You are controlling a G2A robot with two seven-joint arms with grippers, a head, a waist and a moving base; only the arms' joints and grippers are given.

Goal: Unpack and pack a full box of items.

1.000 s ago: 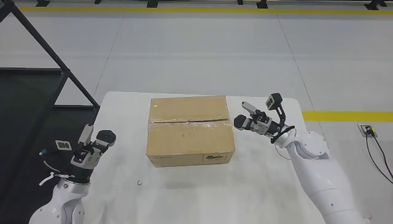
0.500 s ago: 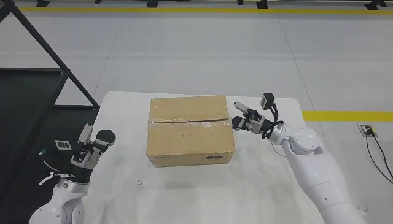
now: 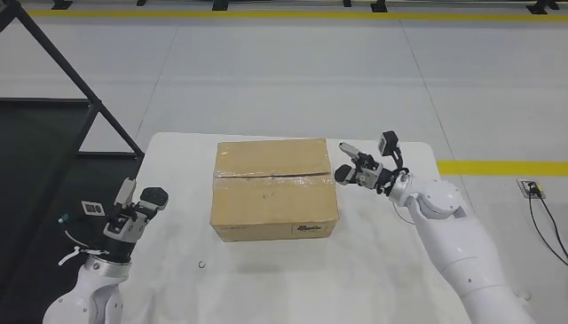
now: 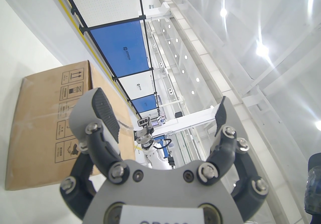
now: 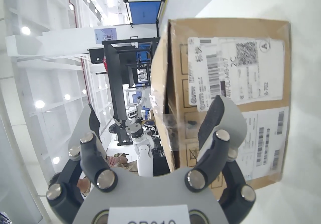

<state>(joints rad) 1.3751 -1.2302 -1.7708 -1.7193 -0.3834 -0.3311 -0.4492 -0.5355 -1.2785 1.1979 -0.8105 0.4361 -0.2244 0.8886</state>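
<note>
A closed brown cardboard box (image 3: 275, 188) sits taped shut in the middle of the white table (image 3: 266, 271). My right gripper (image 3: 343, 165) is open at the box's right end, close to the upper edge. In the right wrist view the labelled end of the box (image 5: 233, 89) lies just past my right gripper (image 5: 160, 112), one finger (image 5: 220, 119) in front of the end face. My left gripper (image 3: 153, 201) hovers open near the table's left edge, well away from the box. The left wrist view has my left gripper (image 4: 160, 107) empty, with the box (image 4: 50, 119) farther off.
A small dark ring-like object (image 3: 202, 264) lies on the table in front of the box's left corner. A black metal frame (image 3: 80, 102) stands beyond the table's left edge. A yellow floor line (image 3: 497, 167) runs off to the right.
My right gripper has moved in toward the box's right end and slightly down. The box has shifted a little to the left. The left arm has barely moved.
</note>
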